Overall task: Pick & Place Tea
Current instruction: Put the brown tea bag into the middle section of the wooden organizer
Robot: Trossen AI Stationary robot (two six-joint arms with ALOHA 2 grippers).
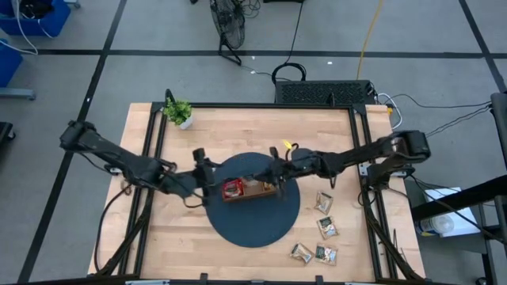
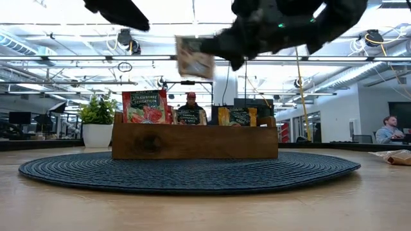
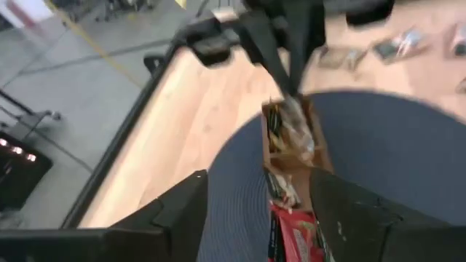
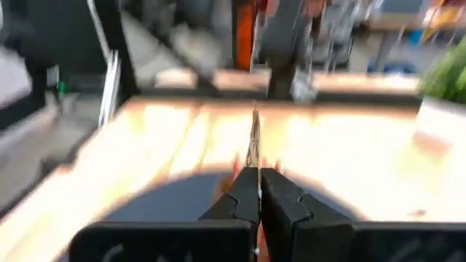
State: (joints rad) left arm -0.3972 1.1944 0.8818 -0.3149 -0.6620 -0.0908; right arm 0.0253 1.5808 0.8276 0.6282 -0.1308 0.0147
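The pale butcher-block wooden desk point(image 1: 158, 237) carries a round, dark blue, ribbed woven mat point(image 1: 255, 222), and on that mat sits the brown rectangular wooden tray point(image 2: 192, 142) with upright sachets in its compartments: a red glossy square tea sachet point(image 2: 144, 106) at one end, a dark-labelled sachet point(image 2: 188, 116) in the middle and an orange square sachet point(image 2: 235, 116) at the other end. The right tool point(image 4: 255, 191) has its two dark, wedge-shaped fingers pressed together on a thin, flat beige tea sachet point(image 2: 194, 58), seen edge-on in the right wrist view and hanging in the air above the tray in the low view. The left tool point(image 3: 258, 218) hovers over the red end of the tray with its broad matte black fingers point(image 3: 182, 215) spread apart and nothing between them. Four flat beige-and-green foil sachets point(image 1: 321, 229) lie loose on the bare wood beside the mat on the right arm's side. A small green leafy plant in a white pot point(image 1: 179, 112) stands near the desk's far left corner.
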